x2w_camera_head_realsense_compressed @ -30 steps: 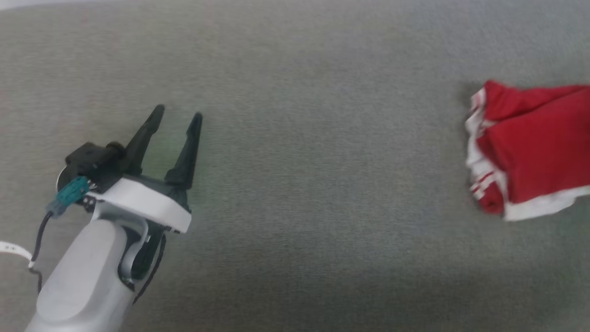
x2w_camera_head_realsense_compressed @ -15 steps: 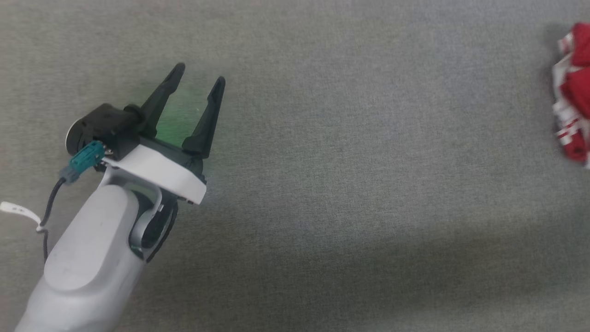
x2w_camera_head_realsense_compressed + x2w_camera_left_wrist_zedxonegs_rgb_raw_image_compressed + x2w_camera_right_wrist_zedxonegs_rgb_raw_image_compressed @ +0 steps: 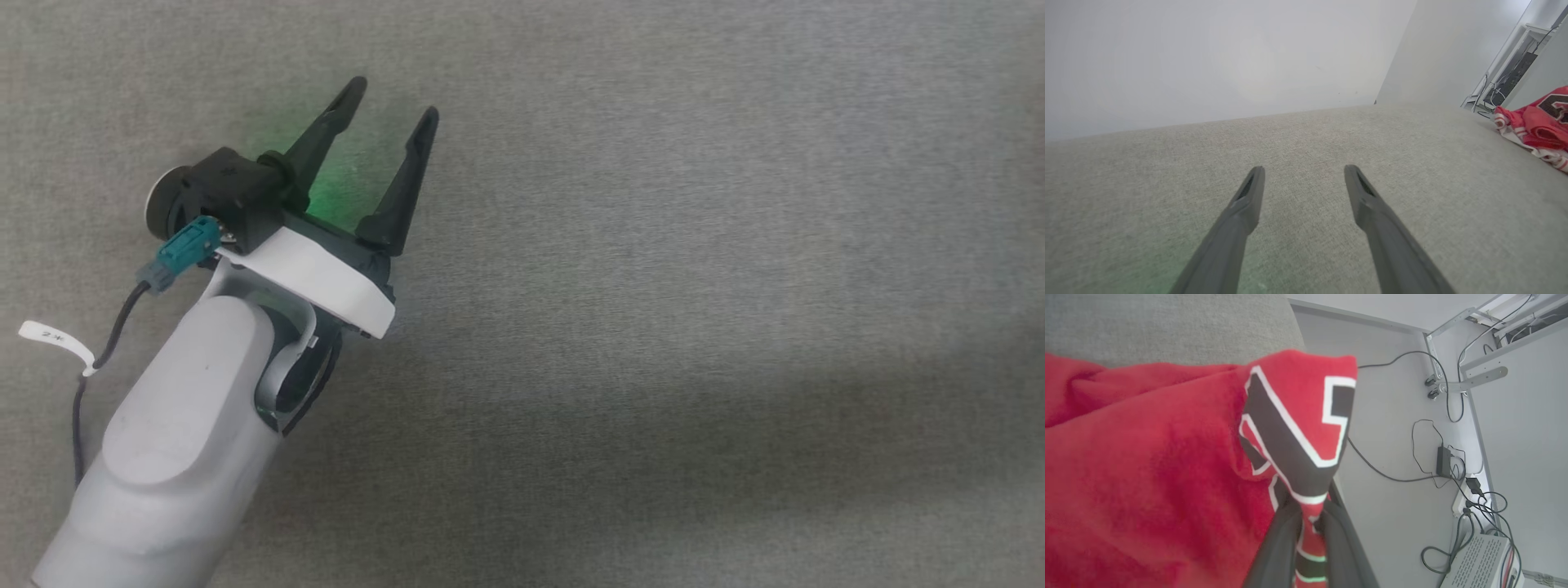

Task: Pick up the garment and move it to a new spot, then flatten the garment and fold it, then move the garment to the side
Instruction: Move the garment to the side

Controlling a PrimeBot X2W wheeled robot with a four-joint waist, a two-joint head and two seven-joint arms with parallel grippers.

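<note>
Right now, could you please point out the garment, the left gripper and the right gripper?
garment (image 3: 1147, 465): right wrist view, plain red cloth left of the lettering.
left gripper (image 3: 393, 98): head view, midway between its open fingertips.
right gripper (image 3: 1310, 507): right wrist view, midway between fingertips pinching the cloth.

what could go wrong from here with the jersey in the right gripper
1. The right gripper pinches just a narrow fold of the garment; it may slip free.
2. That fold hangs past the grey surface edge, above floor cables; a drop could land there.
3. The left gripper is open and far off, unable to steady it.
</note>
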